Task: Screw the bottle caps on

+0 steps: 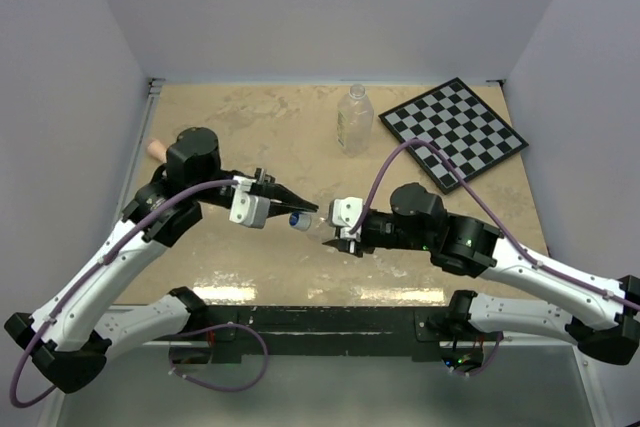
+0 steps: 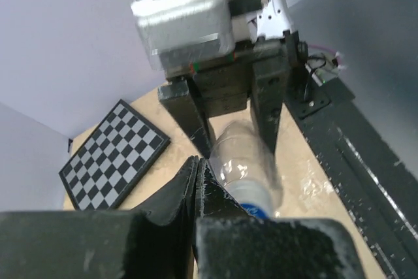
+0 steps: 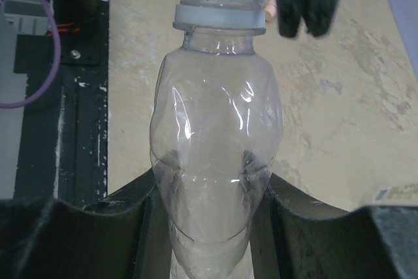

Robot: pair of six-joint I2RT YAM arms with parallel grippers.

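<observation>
**Top external view:** high above the near edge, looking down and forward over the whole beige marbled tabletop (image 1: 250,137).

**Left wrist view:** close, facing right across it toward the black-and-white checkerboard (image 2: 114,155), also seen from above.

**Right wrist view:** very close, facing left along the small clear plastic bottle (image 3: 215,148), shared with the left wrist view.

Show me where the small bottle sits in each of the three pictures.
Top view: small bottle mid-picture, gripped by the right claw.
Left wrist: small bottle at lower centre, cap nearest the camera.
Right wrist: small bottle fills the centre, neck pointing up.
Shared landmark: the black rail at the table's near edge, on the right in the left wrist view and on the left in the right wrist view.
</observation>
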